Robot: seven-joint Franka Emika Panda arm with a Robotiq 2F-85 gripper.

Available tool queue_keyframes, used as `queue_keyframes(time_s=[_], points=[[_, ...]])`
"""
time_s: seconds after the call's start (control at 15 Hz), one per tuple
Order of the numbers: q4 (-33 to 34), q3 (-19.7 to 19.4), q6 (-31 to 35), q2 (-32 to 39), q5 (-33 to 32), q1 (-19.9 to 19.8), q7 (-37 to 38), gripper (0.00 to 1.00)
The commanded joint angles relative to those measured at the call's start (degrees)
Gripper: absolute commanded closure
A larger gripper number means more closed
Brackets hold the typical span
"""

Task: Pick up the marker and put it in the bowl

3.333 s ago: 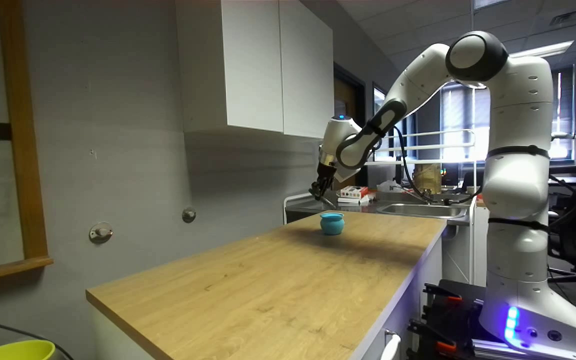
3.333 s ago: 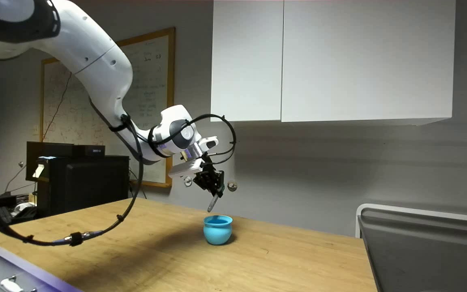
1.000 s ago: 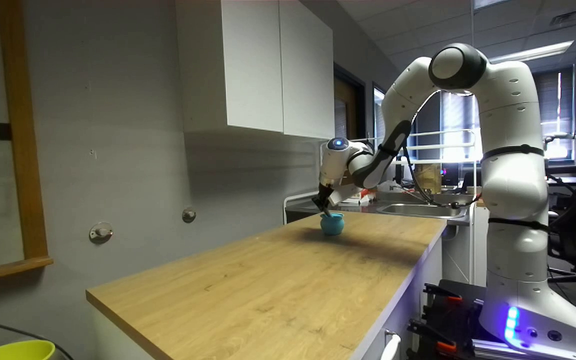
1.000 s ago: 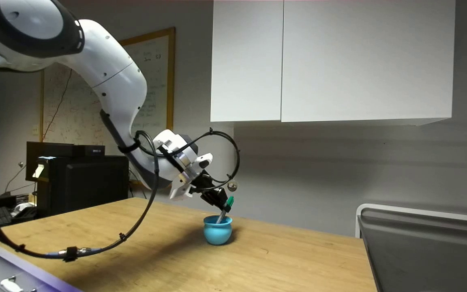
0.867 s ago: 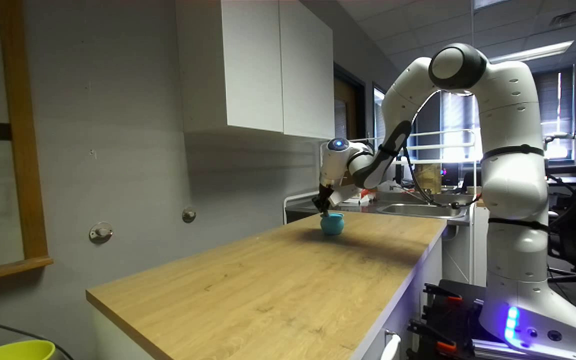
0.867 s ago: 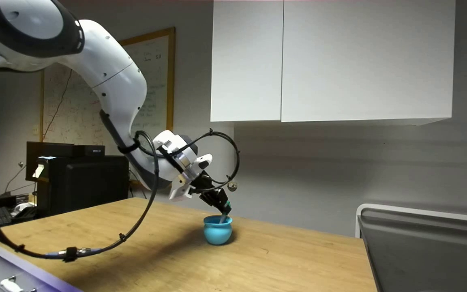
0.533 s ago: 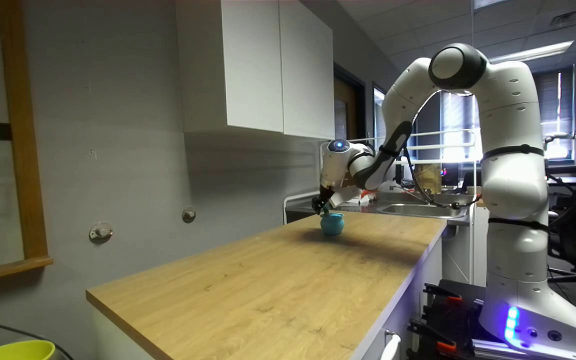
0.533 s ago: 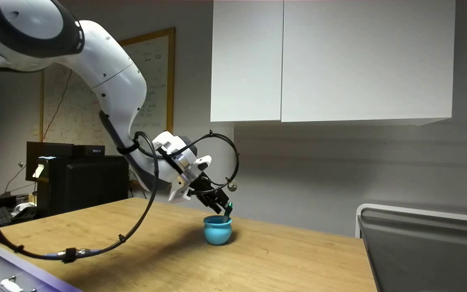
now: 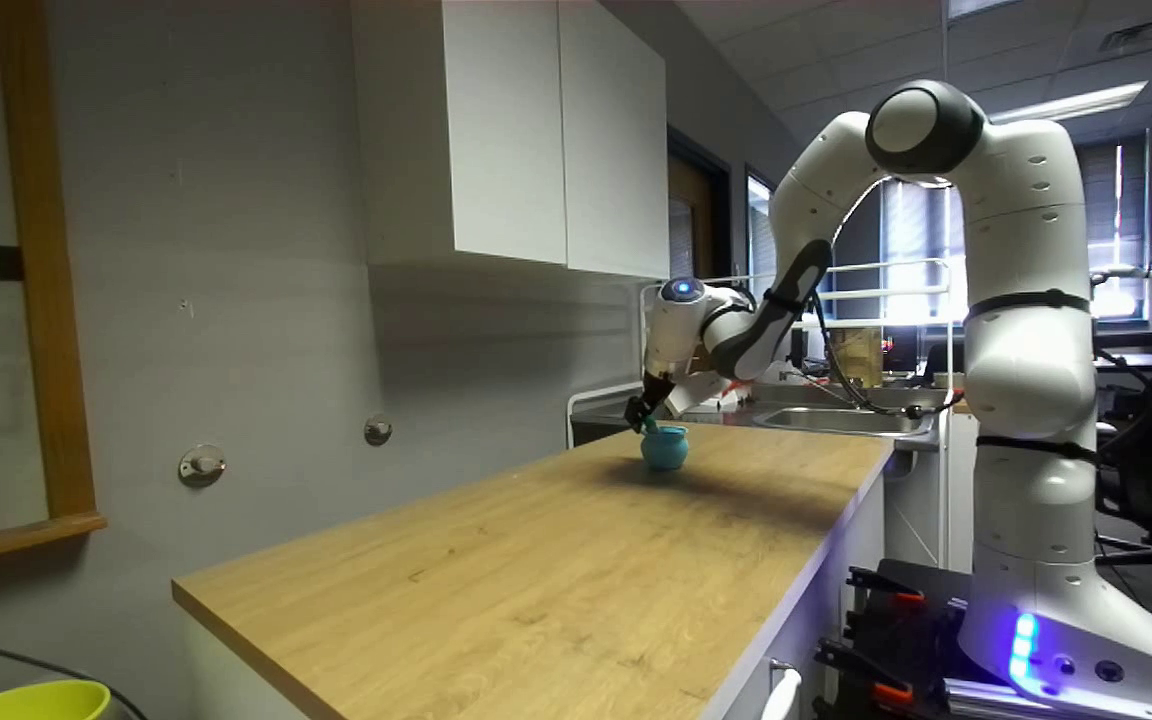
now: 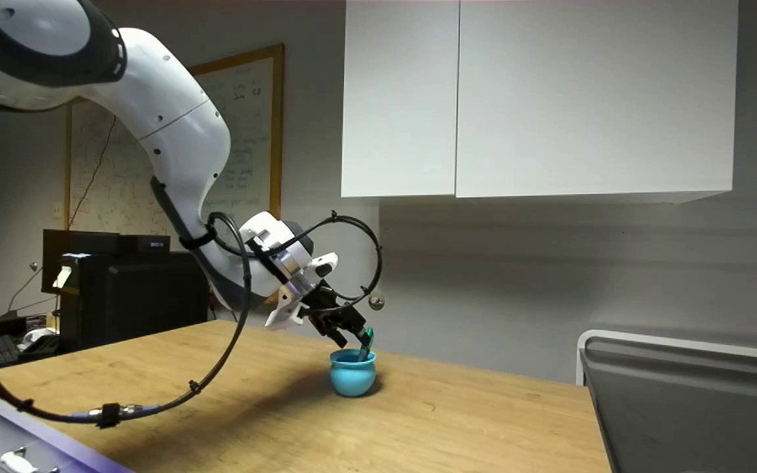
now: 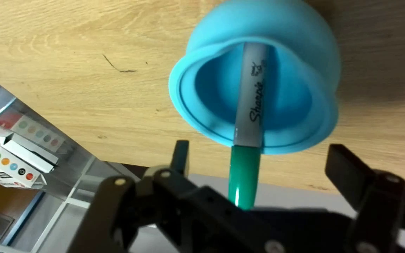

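The teal-blue bowl stands upright on the wooden counter, in both exterior views as well. Inside it the marker leans against the rim, its grey barrel in the bowl and its green cap sticking out over the edge. My gripper is open around the cap, one finger well to each side and neither touching it. The cap's far end meets the dark gripper linkage in the wrist view; whether they touch I cannot tell. In an exterior view the gripper hangs tilted just above the bowl.
The wooden counter reaches a dark metal worktop with small boxes and a sink. White cabinets hang on the wall above. A black cable loops below the arm.
The gripper came down with the marker, lowering its end into the bowl. Then the jaws opened and let go, and the arm shifted slightly back. The marker now rests in the bowl.
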Motion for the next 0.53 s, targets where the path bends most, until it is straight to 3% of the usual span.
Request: queue_keyframes(time_s=[0.0, 0.47], points=[[-4.1, 0.2, 0.3, -5.2, 5.2, -0.1, -8.2, 0.0], [-7.7, -0.4, -0.8, -14.2, 17.3, 0.8, -24.6, 0.0]])
